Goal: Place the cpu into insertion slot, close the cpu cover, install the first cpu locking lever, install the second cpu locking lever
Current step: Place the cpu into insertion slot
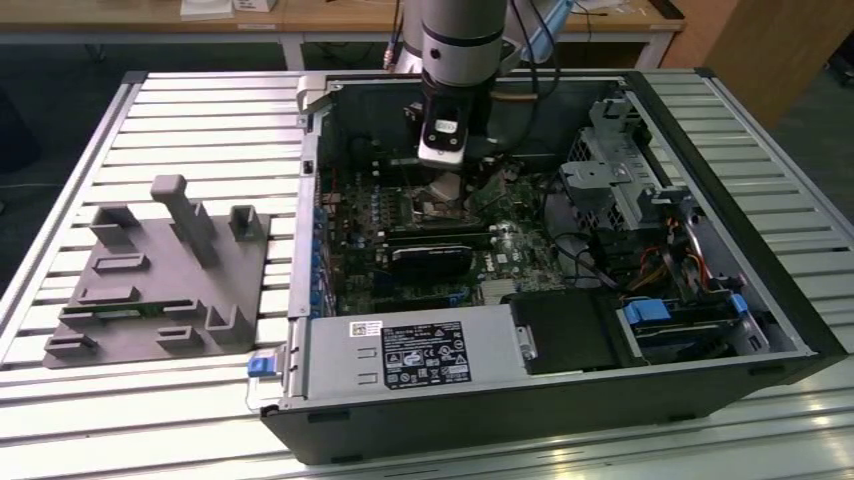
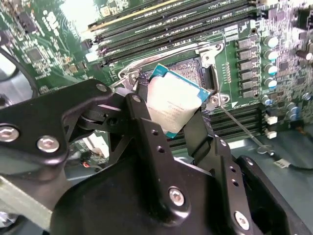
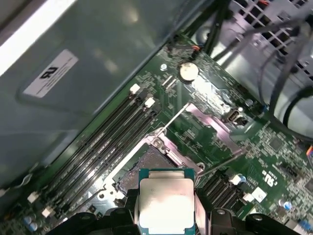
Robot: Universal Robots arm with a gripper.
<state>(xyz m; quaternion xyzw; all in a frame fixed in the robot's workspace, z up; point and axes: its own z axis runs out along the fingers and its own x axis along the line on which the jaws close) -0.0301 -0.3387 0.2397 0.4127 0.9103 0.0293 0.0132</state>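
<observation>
cpu (image 2: 176, 105): a pale metal face with a green-blue edge, held tilted just above the insertion slot and not yet seated in it.
end effector (image 2: 172, 108): clenched on the cpu. Its black fingers (image 2: 142, 105) press two opposite edges of the chip, as both wrist views show.
insertion slot (image 3: 146, 166): a dark square socket with a silvery rim, uncovered, directly beneath the cpu.
cpu cover (image 3: 208, 121): swung up and open, standing off the side of the insertion slot away from the memory slots.
locking levers (image 3: 174, 119): thin metal rods raised clear of the insertion slot. One slants up from its corner beside the cover, and another runs out from the opposite side.
memory slots (image 3: 112, 142): long, black and narrow, running alongside the insertion slot.
arm (image 1: 461, 40): reaches straight down over the insertion slot in the exterior view.
computer case (image 1: 761, 310): lies open on the tabletop (image 1: 200, 100), with its walls around the board that carries the insertion slot.
grey fixture (image 1: 160, 270): outside the case — well apart from the insertion slot, toward the exterior view's left.
</observation>
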